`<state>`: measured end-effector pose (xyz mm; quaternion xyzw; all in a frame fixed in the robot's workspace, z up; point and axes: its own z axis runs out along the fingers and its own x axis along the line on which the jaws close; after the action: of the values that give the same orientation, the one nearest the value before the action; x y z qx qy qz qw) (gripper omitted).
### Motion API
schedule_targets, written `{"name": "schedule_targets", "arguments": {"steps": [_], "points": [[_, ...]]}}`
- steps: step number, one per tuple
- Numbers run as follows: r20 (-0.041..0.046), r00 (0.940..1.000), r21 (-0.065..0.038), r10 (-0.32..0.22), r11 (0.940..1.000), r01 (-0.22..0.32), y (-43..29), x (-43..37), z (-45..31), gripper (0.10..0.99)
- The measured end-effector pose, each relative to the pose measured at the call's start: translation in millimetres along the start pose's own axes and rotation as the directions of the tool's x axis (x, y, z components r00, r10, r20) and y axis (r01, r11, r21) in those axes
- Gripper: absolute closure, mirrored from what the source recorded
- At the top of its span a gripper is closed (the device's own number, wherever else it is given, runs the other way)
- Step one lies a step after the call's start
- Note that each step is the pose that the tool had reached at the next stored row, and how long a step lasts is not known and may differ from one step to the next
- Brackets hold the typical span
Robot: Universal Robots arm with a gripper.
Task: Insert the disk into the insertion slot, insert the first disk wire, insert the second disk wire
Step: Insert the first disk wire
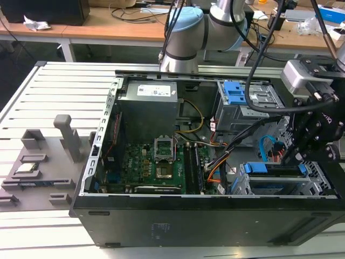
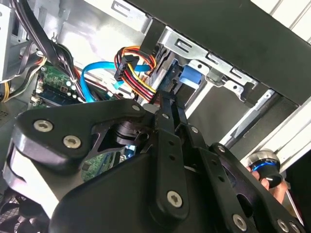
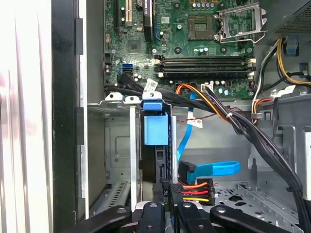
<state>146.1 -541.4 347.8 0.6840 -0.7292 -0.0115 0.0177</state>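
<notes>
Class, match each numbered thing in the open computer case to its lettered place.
1 silver disk in blue plastic carrier
2 flat blue cable
3 black plug with red, orange and yellow wires
4 green circuit board

a held by the black gripper
b on the black computer case's floor
c inside the silver metal cage
d curving beside the disk

Pairs: 1-c, 2-d, 3-a, 4-b

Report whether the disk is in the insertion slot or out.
In: the disk sits inside the insertion slot, its blue carrier between the cage walls.
</notes>
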Motion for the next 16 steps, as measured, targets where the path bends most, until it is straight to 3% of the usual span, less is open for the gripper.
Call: {"name": "schedule_targets", "arguments": {"steps": [12,16], "points": [[0.0035,1.0,0.0,-0.002,1.0,0.002,-2.5,-0.2,5.2,0.918],[0.0035,1.0,0.0,-0.002,1.0,0.002,-2.4,-0.1,0.8,0.918]]}}
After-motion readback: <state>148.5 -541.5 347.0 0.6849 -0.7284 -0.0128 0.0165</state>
